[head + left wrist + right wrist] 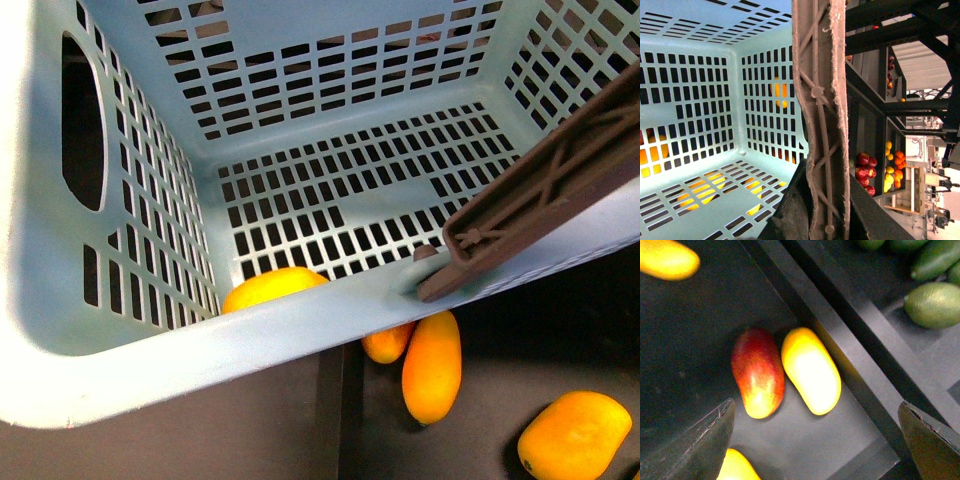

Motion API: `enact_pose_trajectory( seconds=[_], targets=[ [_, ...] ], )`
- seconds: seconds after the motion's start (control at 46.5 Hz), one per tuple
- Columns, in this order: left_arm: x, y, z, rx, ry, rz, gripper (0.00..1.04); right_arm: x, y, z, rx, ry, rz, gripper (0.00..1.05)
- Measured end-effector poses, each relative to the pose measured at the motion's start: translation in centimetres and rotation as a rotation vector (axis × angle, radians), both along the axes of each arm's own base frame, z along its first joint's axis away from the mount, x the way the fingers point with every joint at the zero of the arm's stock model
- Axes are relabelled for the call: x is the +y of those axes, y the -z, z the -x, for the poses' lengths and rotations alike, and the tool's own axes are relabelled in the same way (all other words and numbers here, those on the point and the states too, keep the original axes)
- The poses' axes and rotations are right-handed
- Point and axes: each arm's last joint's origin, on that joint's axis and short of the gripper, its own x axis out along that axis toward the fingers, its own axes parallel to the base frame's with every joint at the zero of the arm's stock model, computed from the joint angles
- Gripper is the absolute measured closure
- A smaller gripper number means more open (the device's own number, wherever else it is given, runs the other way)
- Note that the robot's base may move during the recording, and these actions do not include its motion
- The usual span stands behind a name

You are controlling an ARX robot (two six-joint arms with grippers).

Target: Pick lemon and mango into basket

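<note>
Right claw [815,407] spread over yellow mango [811,371], just beside red mango [758,372]. Looks firm, slick, bruisable: you want a gentle grip across its middle. Left claw [822,202] pinches basket [150,370] handle [820,100].

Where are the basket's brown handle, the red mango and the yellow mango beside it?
brown handle [545,188], front view, middle of its bar
red mango [758,372], right wrist view, middle of its skin
yellow mango [811,371], right wrist view, middle of its skin
</note>
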Motion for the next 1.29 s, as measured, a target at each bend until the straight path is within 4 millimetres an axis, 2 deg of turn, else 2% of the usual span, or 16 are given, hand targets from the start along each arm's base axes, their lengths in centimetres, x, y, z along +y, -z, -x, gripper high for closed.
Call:
enact_pose_trajectory(
  seconds=[0.086,0.237,0.43,0.817,1.291],
  targets=[
    [-0.1,0.0,0.1,0.003,0.009,0.003,0.98,-0.8,2.9,-0.3,0.039,0.011,-0.044,0.09],
    [-0.1,0.0,0.1,0.0,0.003,0.0,0.98,-1.8,6.3,-1.3,0.072,0.028,-0.117,0.09],
    [-0.1,0.0,0.0,-0.001,0.0,-0.001,0.98,-2.8,8.7,-3.3,0.071,0.042,-0.157,0.09],
    [-0.1,0.0,0.0,0.0,0.002,0.0,0.98,-3.4,10.4,-7.0,0.056,0.026,-0.171,0.09],
    [-0.1,0.0,0.0,0.0,0.002,0.0,0.98,-3.6,11.3,-10.7,0.021,0.002,-0.179,0.09]
  ],
)
